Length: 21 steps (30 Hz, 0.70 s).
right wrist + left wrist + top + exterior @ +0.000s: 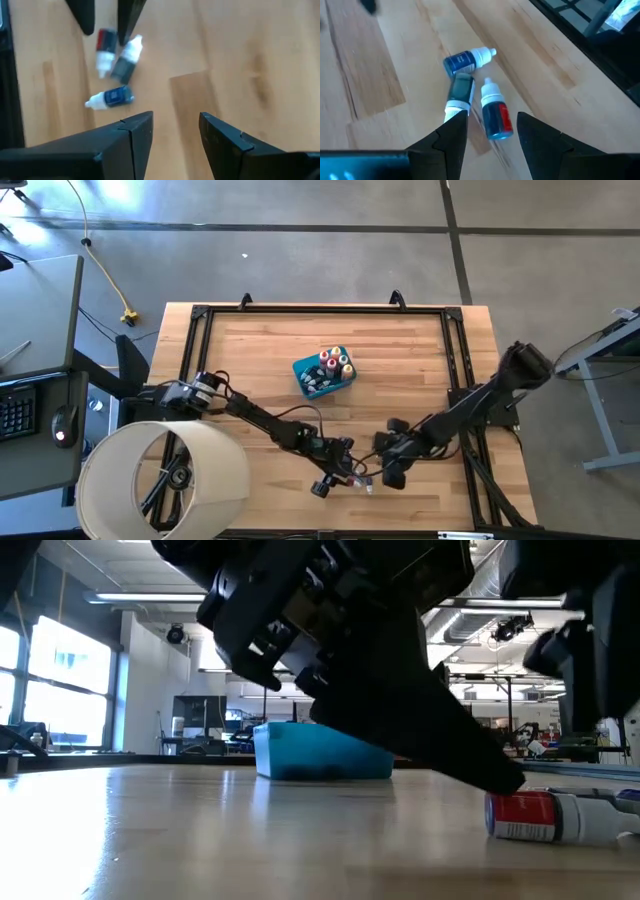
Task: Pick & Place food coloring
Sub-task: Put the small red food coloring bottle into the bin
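Three small food coloring bottles lie on their sides on the wooden table near its front edge: a blue-labelled one point(466, 60), a dark one point(460, 91) and a red one point(496, 114), which also shows in the low view point(527, 815). My left gripper point(492, 115) point(343, 470) is open just over them, its fingertips on either side of the red bottle's bottom end without touching it. My right gripper point(176, 116) point(392, 473) stands open to the right of the bottles point(114, 96), above bare wood. A blue tub point(310, 380) holding several more bottles point(335, 362) stands mid-table.
A black metal frame point(196, 340) runs along the table's left, far and right sides. A large white cylinder point(165, 480) stands at the front left corner. Bare wood lies between the tub and the loose bottles.
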Available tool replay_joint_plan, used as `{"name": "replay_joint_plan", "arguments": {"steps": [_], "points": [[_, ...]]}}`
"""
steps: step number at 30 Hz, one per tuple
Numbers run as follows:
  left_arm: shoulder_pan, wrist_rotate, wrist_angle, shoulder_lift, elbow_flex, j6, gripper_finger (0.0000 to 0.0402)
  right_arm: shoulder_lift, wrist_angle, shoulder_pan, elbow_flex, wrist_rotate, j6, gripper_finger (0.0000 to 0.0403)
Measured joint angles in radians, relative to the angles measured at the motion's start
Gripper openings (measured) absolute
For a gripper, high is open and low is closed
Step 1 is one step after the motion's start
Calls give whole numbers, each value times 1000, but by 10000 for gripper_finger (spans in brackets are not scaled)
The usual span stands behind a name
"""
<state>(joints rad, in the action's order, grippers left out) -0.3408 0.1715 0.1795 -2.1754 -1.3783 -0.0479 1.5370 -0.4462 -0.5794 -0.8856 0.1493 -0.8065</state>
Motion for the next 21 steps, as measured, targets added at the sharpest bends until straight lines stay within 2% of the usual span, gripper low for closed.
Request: {"name": "replay_joint_plan", "arguments": {"steps": [6, 21], "points": [[0, 2, 0, 0, 0, 0, 169, 75, 90, 44, 0, -153, 19, 153], [-7, -22, 12, -17, 0, 4, 169, 79, 123, 82, 0, -142, 20, 153]]}}
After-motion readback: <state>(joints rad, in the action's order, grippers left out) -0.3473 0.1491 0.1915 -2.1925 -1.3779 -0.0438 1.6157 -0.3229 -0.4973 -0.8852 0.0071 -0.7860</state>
